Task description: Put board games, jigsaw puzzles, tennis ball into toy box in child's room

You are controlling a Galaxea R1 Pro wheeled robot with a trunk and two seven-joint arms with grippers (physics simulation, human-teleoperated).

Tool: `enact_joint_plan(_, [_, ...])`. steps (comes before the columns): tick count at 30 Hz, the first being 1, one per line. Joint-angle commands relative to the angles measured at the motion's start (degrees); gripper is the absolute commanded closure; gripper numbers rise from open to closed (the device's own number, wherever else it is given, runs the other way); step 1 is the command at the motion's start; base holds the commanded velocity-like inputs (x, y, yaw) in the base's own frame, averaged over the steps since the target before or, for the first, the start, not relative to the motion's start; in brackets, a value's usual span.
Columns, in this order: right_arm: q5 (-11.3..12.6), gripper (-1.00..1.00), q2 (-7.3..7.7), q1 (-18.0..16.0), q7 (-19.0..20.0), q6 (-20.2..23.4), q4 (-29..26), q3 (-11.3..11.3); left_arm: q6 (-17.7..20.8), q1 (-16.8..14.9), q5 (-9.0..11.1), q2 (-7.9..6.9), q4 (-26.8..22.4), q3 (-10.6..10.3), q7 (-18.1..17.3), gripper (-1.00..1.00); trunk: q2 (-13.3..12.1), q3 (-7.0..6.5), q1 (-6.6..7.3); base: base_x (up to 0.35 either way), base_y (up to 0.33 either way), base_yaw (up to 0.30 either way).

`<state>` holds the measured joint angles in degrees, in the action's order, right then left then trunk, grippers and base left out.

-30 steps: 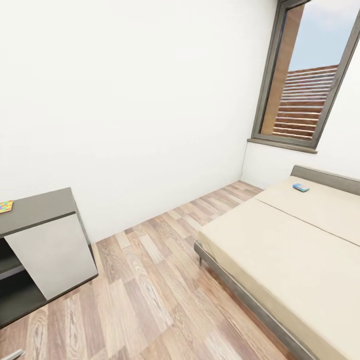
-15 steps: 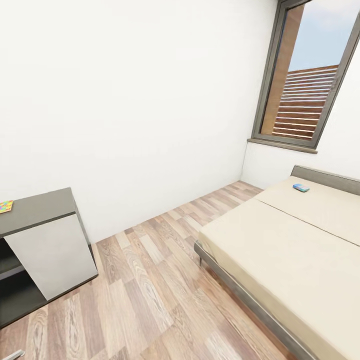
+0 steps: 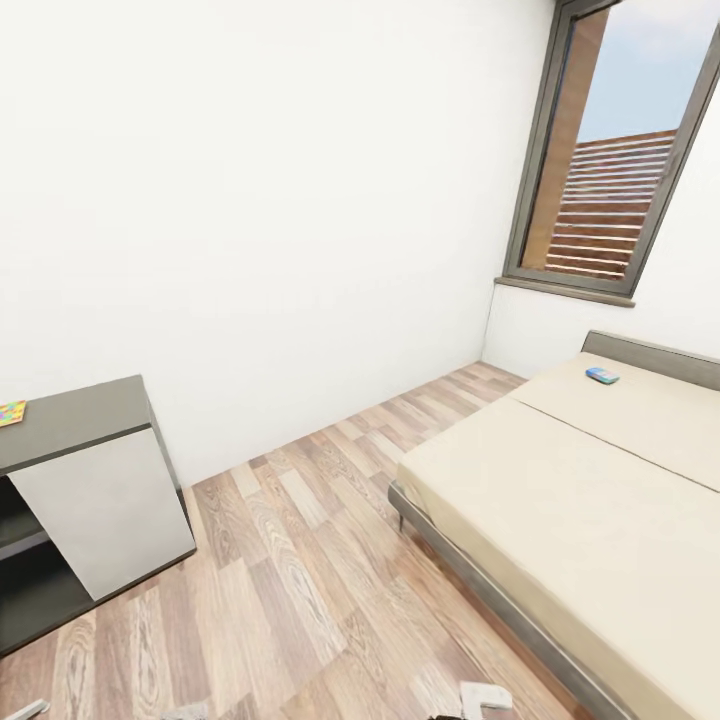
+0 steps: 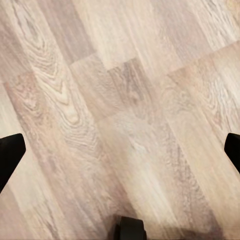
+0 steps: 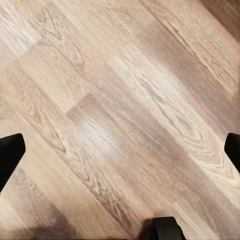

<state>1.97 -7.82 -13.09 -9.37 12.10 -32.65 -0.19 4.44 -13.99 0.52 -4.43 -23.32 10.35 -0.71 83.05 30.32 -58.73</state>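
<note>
A small blue board game point(image 3: 601, 376) lies on the beige bed point(image 3: 560, 500) near its headboard. At the left edge, a flat multicoloured toy point(image 3: 11, 412) rests on the dark table point(image 3: 80, 415); I cannot tell whether it is a puzzle or a game. The toy box and tennis ball are out of view. My left gripper point(image 4: 120, 150) hangs open over bare wooden floor, its dark fingertips point(image 4: 10, 156) far apart. My right gripper point(image 5: 120, 150) is open too, above floorboards, with nothing between its fingertips point(image 5: 10, 152).
Wooden floor point(image 3: 300, 560) runs between the table's white cabinet front point(image 3: 105, 505) and the bed frame point(image 3: 480, 590). A window point(image 3: 610, 160) sits in the far right wall. A white arm part point(image 3: 485, 696) shows at the bottom edge of the head view.
White and grey parts of my arms have risen into the bottom edge of the head view. The room and the toys stand as before.
</note>
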Motion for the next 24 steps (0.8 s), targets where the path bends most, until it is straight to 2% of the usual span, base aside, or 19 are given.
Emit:
enact_joint_plan(1, [0.3, -1.00, -0.05, 0.0, -0.3, -0.1, -0.1, -0.1, -0.3, -0.1, 0.1, -0.06, -0.1, 0.3, -0.1, -1.00, 0.0, 0.06, 0.00, 0.000, 0.000, 0.031])
enact_joint_plan(7, [0.3, -1.00, -0.07, 0.0, -0.4, -0.7, 0.0, -0.1, -2.0, -0.1, 0.0, -0.13, 0.1, 0.4, -0.1, -1.00, 0.0, 0.06, 0.00, 0.000, 0.000, 0.168])
enact_joint_plan(24, [0.2, -1.00, -0.09, 0.0, -0.5, -1.0, 0.6, 0.0, -2.1, -0.2, 0.0, 0.47, 0.1, 0.2, 0.1, -1.00, 0.0, 0.06, 0.00, 0.000, 0.000, 0.284])
